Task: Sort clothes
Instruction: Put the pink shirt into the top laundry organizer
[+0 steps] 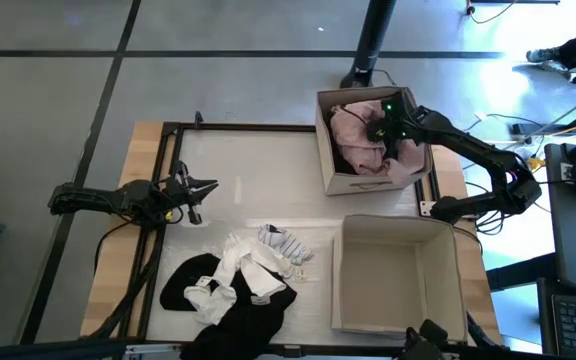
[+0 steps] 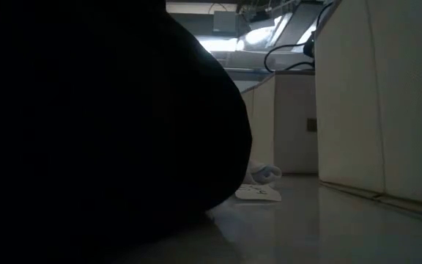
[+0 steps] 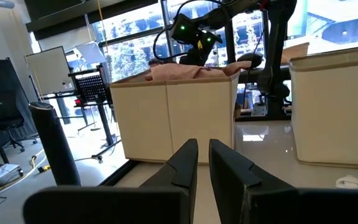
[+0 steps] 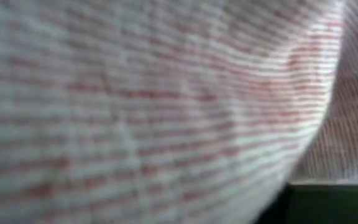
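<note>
A pale pink garment [image 1: 358, 135] lies bunched in the far cardboard box [image 1: 368, 182] and also shows in the left wrist view [image 3: 185, 70]. My right gripper [image 1: 380, 128] is down in that box among the pink cloth, which fills the right wrist view [image 4: 154, 106]. A heap of black [image 1: 238, 310], white [image 1: 236, 268] and blue-white striped [image 1: 283, 243] garments lies on the table near its front edge. My left gripper [image 1: 206, 187] is shut and empty above the table's left side, pointing toward the far box; it also shows in its own wrist view [image 3: 202, 152].
A second, empty cardboard box [image 1: 398, 275] stands at the front right, beside the heap. In the low view the black garment [image 2: 108, 132] blocks the left half, with a small white piece [image 2: 261, 176] beyond it. Bare tabletop [image 1: 258, 170] lies between my left gripper and the far box.
</note>
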